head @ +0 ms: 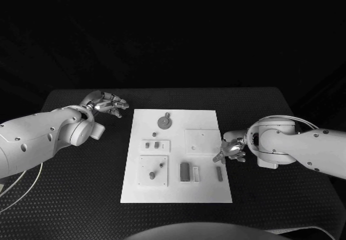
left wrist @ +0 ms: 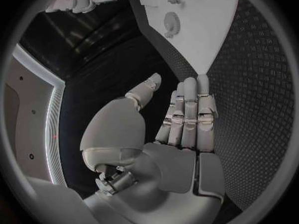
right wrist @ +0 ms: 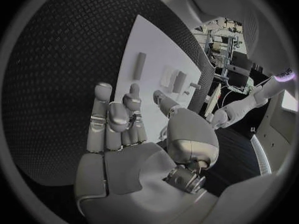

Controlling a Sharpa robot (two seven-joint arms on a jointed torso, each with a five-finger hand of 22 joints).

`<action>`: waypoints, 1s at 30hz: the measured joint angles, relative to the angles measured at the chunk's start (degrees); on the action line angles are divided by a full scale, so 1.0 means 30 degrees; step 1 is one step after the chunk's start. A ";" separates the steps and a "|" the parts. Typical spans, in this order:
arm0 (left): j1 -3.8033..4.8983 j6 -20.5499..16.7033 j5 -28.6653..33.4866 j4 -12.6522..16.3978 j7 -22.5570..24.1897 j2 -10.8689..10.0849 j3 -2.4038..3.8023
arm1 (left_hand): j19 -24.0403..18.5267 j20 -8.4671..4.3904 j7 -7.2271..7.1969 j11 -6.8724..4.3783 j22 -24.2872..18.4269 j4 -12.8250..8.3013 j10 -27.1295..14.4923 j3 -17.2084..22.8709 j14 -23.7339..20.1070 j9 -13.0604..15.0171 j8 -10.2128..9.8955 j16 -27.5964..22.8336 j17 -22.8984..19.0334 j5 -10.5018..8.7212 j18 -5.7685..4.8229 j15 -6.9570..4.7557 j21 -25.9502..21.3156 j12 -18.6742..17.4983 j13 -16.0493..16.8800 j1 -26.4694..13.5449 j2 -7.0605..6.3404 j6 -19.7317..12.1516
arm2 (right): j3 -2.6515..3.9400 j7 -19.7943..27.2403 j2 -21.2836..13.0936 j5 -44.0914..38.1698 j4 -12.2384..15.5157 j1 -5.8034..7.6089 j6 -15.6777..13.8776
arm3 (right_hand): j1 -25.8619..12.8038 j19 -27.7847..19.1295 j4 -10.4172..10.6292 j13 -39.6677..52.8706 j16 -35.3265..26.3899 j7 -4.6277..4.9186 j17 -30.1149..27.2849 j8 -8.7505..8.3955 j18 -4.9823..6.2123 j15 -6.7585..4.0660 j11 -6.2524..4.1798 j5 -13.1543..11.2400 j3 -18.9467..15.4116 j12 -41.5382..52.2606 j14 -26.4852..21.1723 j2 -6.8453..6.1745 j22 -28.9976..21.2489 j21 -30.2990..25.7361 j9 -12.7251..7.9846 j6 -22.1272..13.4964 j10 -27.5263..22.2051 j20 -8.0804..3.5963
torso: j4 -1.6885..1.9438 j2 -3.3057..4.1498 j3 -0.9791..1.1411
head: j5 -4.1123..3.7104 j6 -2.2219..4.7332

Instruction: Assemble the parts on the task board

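Showing 2 smooth white rounded plastic arms, the left arm (head: 40,137) dotted with small dark screw holes, the right arm (head: 310,150) carrying a thin pale looping cable (head: 277,119); ending in silver segmented metal hands, left hand (head: 108,103), right hand (head: 232,149).

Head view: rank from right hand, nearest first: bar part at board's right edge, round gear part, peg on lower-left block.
From the right hand:
1. Bar part, at the board's right edge, just below the hand.
2. Peg on the lower-left block, across the board.
3. Round gear part, top centre, only slightly farther.
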 measured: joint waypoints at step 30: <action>0.0000 0.0107 0.0000 -0.0008 -0.0021 -0.0005 -0.0002 | 0.0000 0.0000 0.0000 -0.0002 0.0001 0.0104 0.0002 0.0003 0.0000 -0.0016 0.0000 -0.0079 -0.0005 0.0000 0.0000 0.0000 0.0000 0.0000 0.0012 0.0001 0.0001 0.0000 | -0.0297 -0.0565 0.0955 -0.0895 -0.0407 -0.1423 0.0581 | -0.0417 0.0002 -0.0433 0.0017 -0.0001 -0.0058 0.0013 0.0175 0.0033 -0.0109 0.0004 0.0000 0.0316 -0.0002 0.0046 -0.0383 -0.0003 0.0001 0.0041 0.0519 0.0145 0.0006 | 0.0048 -0.0013 -0.0011 | -0.0185 -0.0214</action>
